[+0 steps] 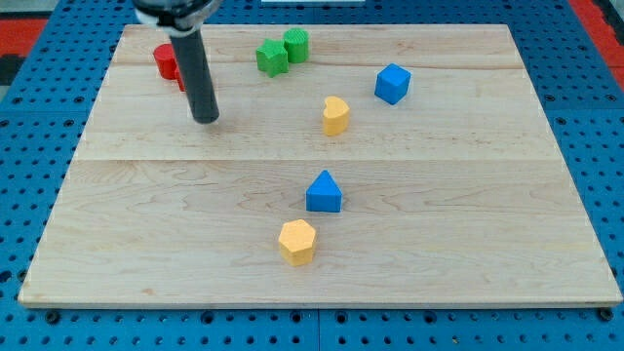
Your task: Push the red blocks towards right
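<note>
Rod tool, no jaws, nothing to open or shut and nothing held; it only pushes. The tool's tip sits on the counter in the view's upper left.

Red blocks: just above and left of the tip, partly hidden behind the rod. One looks like a cylinder; a second red piece peeks out right beside the shaft, shape can't be made out. Can't tell if the rod touches them.

Key relation: reds lie up-left of the tip, so the tip is on their right-hand, lower side. That's the wrong side for a rightward push, in my judgement; the tip likely has to get round to their left first.

Rest, relative to the tip:
- green blocks, a pair touching, up and right, roughly level with the reds, so probably in the path of a rightward shove.
- yellow block, right, about level.
- blue cube, further right.
- blue wedge-like block and yellow hexagon block, down-right, well apart.
</note>
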Robot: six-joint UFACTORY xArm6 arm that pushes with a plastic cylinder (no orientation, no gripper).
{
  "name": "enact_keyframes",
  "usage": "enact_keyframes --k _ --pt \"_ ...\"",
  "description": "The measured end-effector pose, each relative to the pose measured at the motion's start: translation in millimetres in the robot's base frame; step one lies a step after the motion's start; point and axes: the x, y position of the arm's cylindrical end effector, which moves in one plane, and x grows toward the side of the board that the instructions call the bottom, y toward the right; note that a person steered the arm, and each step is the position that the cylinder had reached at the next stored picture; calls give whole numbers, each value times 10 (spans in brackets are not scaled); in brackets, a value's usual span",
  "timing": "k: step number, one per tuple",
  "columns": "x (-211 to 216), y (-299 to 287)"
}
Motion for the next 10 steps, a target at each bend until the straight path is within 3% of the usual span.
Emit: enact_keyframes --k 1,2,3,6,10 --pt "-747 -835" --pt "-1209 -1139" --pt "-1334 -860" --pt "-493 -461" --pt "-718 650"
